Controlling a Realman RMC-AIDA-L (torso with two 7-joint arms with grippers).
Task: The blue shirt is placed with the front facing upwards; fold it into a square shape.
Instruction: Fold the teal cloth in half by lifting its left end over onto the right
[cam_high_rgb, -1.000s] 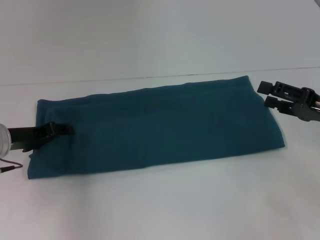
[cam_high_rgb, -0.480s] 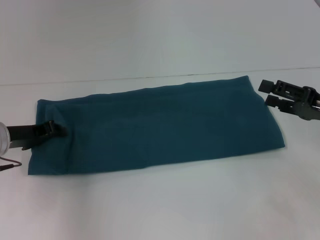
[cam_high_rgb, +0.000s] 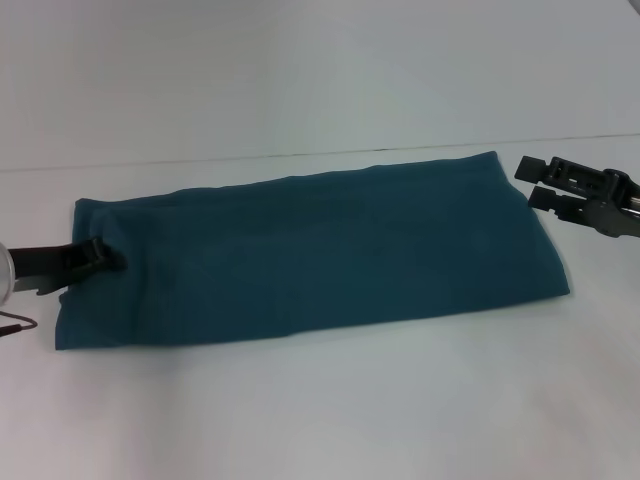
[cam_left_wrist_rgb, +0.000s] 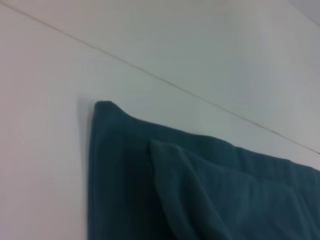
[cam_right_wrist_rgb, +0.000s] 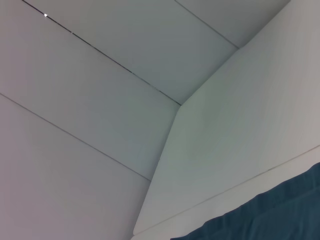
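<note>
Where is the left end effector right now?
In the head view, the left end effector is low over the left end of the blue shirt, just inside its short edge, far from the right end effector.

The dark teal-blue cotton shirt (cam_left_wrist_rgb: 200, 195) fills the region from about six o'clock round to four o'clock, lying on the smooth white tabletop (cam_left_wrist_rgb: 45, 150) that takes up the rest. One corner of the cloth pokes out toward ten o'clock, with a straight edge running down from it toward seven o'clock, and a raised fold of the same cloth lies over the flat layer, its rounded tip near the centre. A thin dark seam line (cam_left_wrist_rgb: 165, 82) crosses the white surface from eleven o'clock down to three o'clock, apart from the cloth.
</note>
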